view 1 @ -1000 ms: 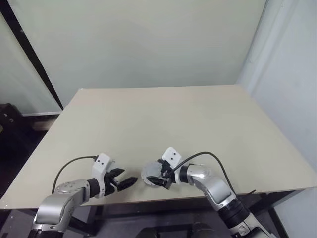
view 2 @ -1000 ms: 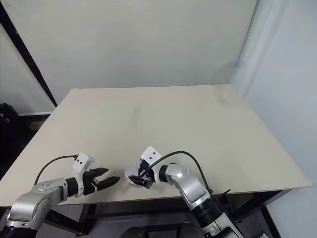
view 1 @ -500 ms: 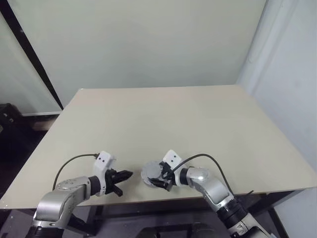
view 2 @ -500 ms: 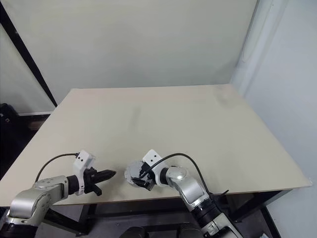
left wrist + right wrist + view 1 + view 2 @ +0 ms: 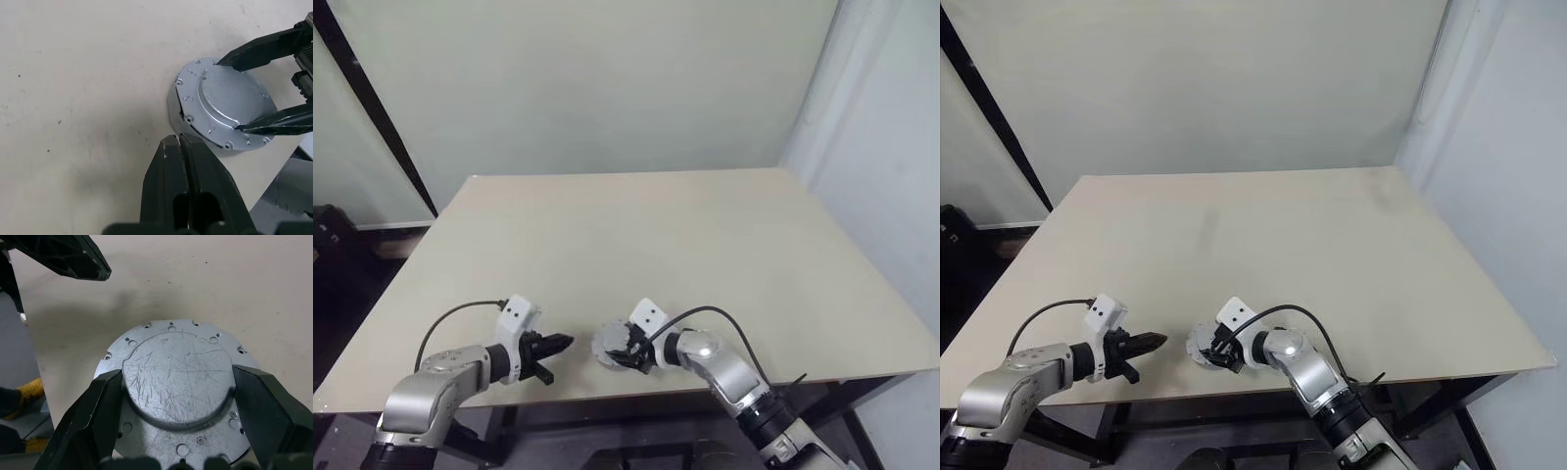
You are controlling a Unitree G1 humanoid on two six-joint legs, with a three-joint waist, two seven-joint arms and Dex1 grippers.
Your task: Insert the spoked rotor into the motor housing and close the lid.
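Observation:
A round grey metal lid (image 5: 177, 369) with a raised centre and small holes round its rim lies near the table's front edge (image 5: 607, 342). It sits on a round grey body (image 5: 172, 105), and the motor housing's windings and the spoked rotor are hidden under it. My right gripper (image 5: 177, 382) reaches in from the right, its two black fingers (image 5: 254, 49) pressed against opposite sides of the lid's raised centre. My left gripper (image 5: 178, 140) is shut and empty, its tips a short way left of the lid (image 5: 564, 343).
The beige table (image 5: 656, 235) stretches bare toward the pale back wall. Its front edge (image 5: 587, 397) runs just below both grippers. A black cable (image 5: 729, 318) loops from the right wrist.
My left gripper has shut from open and has held its place. The right gripper's fingers have closed in on the lid's raised centre.

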